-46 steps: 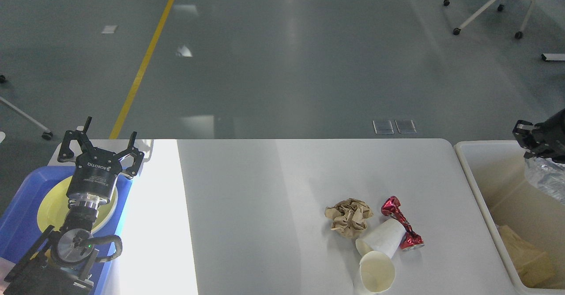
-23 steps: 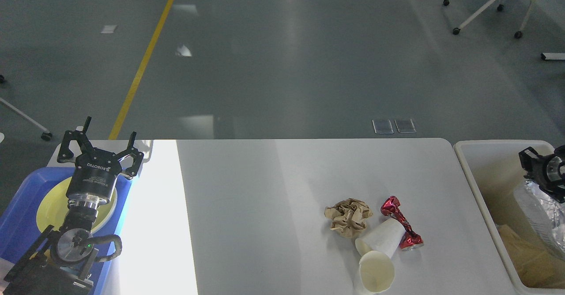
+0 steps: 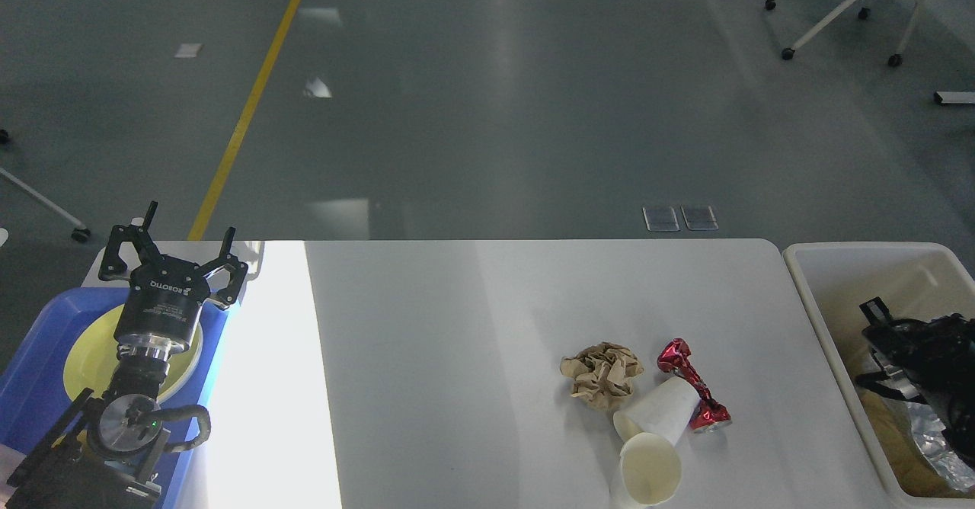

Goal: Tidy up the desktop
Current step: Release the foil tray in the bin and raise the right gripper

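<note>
left gripper (image 3: 177,244) held spread above blue tray (image 3: 30,387) | right gripper (image 3: 887,334) inside cream bin (image 3: 819,303), grip state unreadable | two cups (image 3: 656,436) left on desktop (image 3: 457,341)

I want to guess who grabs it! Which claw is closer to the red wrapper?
Right. The right claw is down in the bin just right of the red wrapper; the left claw is far left, over the tray.

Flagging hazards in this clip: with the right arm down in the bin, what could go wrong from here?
1. The right gripper sits low inside the bin among silver foil; the foil might snag and lift back out.
2. Two cups lie tipped, touching a red wrapper and near a paper ball; grabbing one may roll or push the others across the desktop.
</note>
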Robot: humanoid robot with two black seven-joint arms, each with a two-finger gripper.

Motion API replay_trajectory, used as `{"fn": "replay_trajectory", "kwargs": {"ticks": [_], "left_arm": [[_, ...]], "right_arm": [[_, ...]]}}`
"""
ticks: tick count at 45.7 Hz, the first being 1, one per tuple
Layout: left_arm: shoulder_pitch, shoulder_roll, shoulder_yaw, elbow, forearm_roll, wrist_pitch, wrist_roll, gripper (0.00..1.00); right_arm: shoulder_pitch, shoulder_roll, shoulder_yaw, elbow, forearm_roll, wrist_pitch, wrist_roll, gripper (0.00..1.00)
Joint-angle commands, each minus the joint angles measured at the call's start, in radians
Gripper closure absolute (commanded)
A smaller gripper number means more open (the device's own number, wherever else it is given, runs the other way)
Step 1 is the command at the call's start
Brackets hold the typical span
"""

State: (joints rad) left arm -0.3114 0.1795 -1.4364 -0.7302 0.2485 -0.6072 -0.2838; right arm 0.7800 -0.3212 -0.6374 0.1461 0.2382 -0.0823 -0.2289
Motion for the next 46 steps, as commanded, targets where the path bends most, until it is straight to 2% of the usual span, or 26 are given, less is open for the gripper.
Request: {"fn": "replay_trajectory", "kwargs": {"ticks": [1, 26, 27, 29, 31, 33, 35, 46], "left_arm": [[0.0, 0.0, -0.001, 0.0, 0.0, 0.0, 0.0, 0.03], [0.0, -0.002, 0.001, 0.0, 0.0, 0.0, 0.0, 0.03], [0.0, 0.0, 0.001, 0.0, 0.0, 0.0, 0.0, 0.03], [0.0, -0.002, -0.001, 0.0, 0.0, 0.0, 0.0, 0.03], [0.0, 0.0, 0.001, 0.0, 0.0, 0.0, 0.0, 0.03], [0.0, 0.0, 0.001, 0.0, 0.0, 0.0, 0.0, 0.03], [0.0, 0.0, -0.001, 0.0, 0.0, 0.0, 0.0, 0.03], [0.0, -0.002, -0.001, 0.0, 0.0, 0.0, 0.0, 0.03]], "right_arm": [[-0.005, 0.004, -0.004, 0.0, -0.003, -0.004, 0.0, 1.0], [-0.034, 0.033, -0.004, 0.0, -0.003, -0.028, 0.0, 1.0], [-0.034, 0.033, -0.004, 0.0, -0.003, -0.046, 0.0, 0.87], [-0.034, 0.033, -0.004, 0.0, -0.003, -0.1, 0.0, 0.52], [-0.034, 0.033, -0.002, 0.003, -0.003, -0.17, 0.0, 0.21], [-0.033, 0.033, -0.002, 0.007, -0.008, -0.21, 0.0, 0.07], [-0.033, 0.033, -0.002, 0.009, -0.008, -0.231, 0.0, 0.0], [-0.022, 0.03, -0.004, 0.016, -0.014, -0.231, 0.0, 0.0]]}}
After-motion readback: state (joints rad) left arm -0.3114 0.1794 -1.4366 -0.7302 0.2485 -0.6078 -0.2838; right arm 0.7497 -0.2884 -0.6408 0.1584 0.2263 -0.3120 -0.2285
